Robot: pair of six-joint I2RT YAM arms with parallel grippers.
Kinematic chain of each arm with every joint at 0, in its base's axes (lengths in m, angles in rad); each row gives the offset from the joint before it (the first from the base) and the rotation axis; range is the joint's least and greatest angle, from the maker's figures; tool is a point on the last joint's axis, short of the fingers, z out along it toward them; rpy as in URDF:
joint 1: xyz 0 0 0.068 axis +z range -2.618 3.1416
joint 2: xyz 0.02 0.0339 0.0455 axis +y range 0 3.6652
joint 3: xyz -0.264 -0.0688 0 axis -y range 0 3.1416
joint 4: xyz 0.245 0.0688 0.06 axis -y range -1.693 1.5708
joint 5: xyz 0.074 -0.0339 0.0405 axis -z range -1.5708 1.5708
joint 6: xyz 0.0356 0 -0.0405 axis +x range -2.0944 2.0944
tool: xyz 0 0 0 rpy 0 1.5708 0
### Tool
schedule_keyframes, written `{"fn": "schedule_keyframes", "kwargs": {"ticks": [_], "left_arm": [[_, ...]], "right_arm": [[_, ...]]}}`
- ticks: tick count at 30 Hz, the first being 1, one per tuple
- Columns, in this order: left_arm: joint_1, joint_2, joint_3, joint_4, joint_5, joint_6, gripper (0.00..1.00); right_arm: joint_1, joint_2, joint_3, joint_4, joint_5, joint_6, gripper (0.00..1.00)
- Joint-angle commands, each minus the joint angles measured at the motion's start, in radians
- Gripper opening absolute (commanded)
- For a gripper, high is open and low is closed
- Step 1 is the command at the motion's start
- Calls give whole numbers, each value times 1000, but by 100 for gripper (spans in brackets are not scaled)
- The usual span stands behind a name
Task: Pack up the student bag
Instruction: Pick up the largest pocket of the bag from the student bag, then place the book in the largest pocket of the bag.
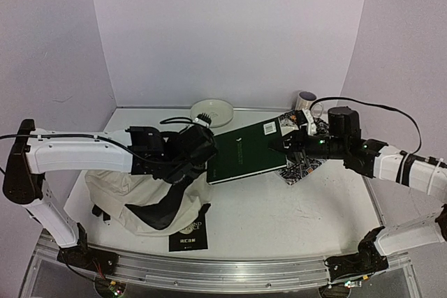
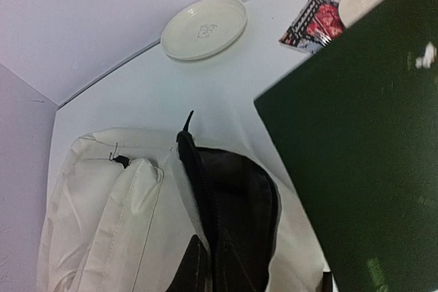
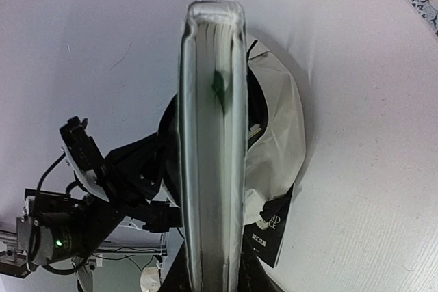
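Packing has barely begun: the student bag (image 1: 120, 190) lies at 8 o'clock on the table (image 1: 293, 207), mouth agape, nothing visible in its dark inside. The right claw (image 1: 288, 146) clamps the green book (image 1: 248, 150), angled toward that mouth but not yet in. The left claw (image 1: 187, 170) is closed at the mouth's rim; whether it pinches fabric I cannot tell
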Motion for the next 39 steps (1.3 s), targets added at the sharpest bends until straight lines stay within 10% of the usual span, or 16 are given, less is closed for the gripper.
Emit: {"fn": "schedule_keyframes", "kwargs": {"ticks": [1,16,39], "left_arm": [[27,-52,131,28,-30,36,0],[66,11,334,27,60,28,0],[78,67,430,42,259,-88,0]], "right_arm": [[34,12,-2,204,-6,73,0],[164,218,23,447,70,230,0],[408,657,330,594,591,356,0]]}}
